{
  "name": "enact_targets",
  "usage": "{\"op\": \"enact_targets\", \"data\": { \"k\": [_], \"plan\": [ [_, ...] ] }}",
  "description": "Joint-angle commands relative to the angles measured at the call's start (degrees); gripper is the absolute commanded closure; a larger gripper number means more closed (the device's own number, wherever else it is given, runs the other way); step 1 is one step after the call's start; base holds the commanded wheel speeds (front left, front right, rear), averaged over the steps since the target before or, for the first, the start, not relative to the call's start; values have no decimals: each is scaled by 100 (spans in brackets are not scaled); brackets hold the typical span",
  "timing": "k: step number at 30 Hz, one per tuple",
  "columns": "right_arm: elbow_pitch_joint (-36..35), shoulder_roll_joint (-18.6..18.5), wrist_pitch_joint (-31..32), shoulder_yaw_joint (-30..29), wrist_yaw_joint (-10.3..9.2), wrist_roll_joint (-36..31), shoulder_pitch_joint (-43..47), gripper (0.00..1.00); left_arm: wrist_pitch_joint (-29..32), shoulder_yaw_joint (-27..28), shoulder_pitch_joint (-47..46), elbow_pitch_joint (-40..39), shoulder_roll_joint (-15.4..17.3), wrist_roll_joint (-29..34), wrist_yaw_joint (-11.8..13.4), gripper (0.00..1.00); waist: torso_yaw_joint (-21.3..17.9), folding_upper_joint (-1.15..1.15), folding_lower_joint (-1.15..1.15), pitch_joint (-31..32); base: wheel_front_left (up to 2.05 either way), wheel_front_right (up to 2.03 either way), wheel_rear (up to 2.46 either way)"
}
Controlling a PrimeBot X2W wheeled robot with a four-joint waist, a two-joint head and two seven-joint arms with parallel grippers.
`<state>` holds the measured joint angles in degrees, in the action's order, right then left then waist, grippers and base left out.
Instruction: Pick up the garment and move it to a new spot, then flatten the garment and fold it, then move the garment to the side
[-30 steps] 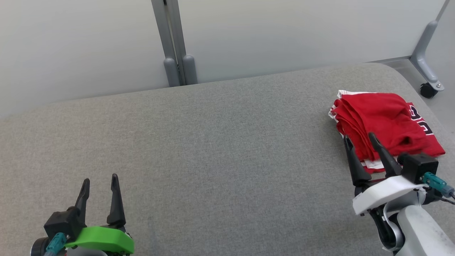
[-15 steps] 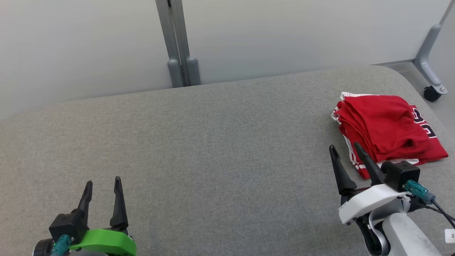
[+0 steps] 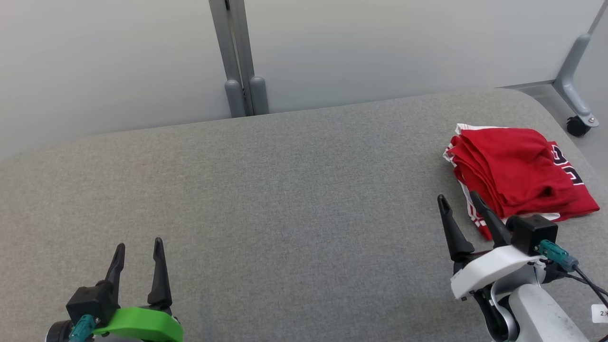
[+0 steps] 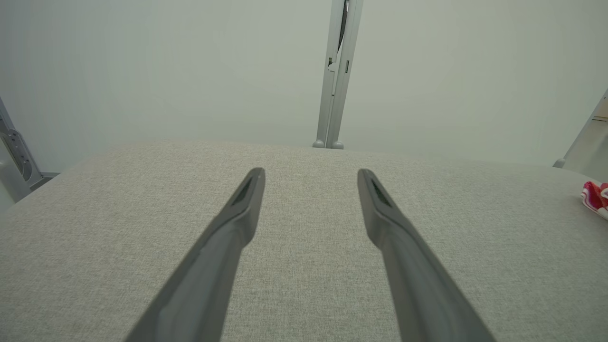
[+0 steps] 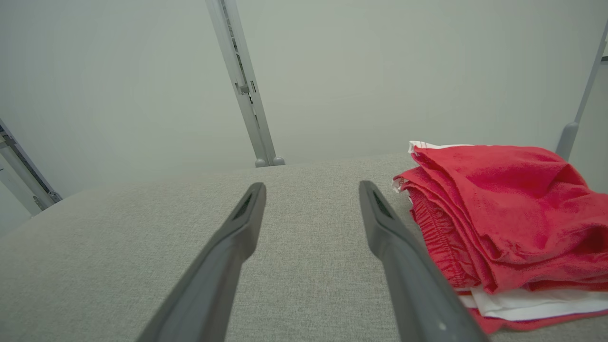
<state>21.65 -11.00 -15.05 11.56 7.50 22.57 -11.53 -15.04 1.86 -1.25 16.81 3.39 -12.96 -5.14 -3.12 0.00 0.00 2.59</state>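
Note:
The garment [image 3: 517, 178] is a red piece with white trim and dark lettering, lying folded in a stack at the right end of the grey table [image 3: 285, 190]. In the right wrist view the garment [image 5: 498, 223] lies just right of my fingers, apart from them. My right gripper [image 3: 458, 199] stands open beside the stack's near left corner, holding nothing. My left gripper [image 3: 138, 247] is open over bare table at the lower left, its fingers [image 4: 247, 199] empty. A sliver of the garment [image 4: 596, 198] shows at the left wrist view's right edge.
Pale partition panels joined by a grey post [image 3: 240, 57] run along the table's far edge. A grey leg with a caster [image 3: 577, 126] stands on the floor past the table's right corner. The table's far right corner is rounded.
My right gripper has drawn back toward me and slightly left, off the garment's near edge. The head view has shifted a little. The left arm has kept still and the garment lies unmoved.

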Motion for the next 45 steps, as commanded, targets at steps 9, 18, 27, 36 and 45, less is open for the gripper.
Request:
{"op": "enact_targets", "data": {
  "k": [9, 18, 27, 36, 45],
  "plan": [
    [124, 82, 79, -37, 0, 214, 116, 100, 137, 67, -3, 237, -52, -247, -45, 100, 3, 0, 0, -2, 0, 0, 0],
    [5, 172, 341, -263, 0, 1051, 166, 100, 389, 113, -63, 161, -51, -1211, -70, 100, 26, 0, 0, -22, 0, 0, 0],
    [-99, 250, 562, -454, 0, 1787, 211, 100, 588, 138, -109, 81, -49, -2048, -93, 100, 48, 0, 0, -42, 0, 0, 0],
    [-191, 324, 769, -632, 0, 2466, 253, 100, 789, 178, -169, 26, -47, -2820, -111, 100, 70, 0, 0, -62, 0, 0, 0],
    [-275, 388, 960, -795, 0, 3083, 294, 100, 976, 219, -224, -19, -46, -3520, -132, 100, 93, 0, 0, -82, 0, 0, 0]
  ]
}}
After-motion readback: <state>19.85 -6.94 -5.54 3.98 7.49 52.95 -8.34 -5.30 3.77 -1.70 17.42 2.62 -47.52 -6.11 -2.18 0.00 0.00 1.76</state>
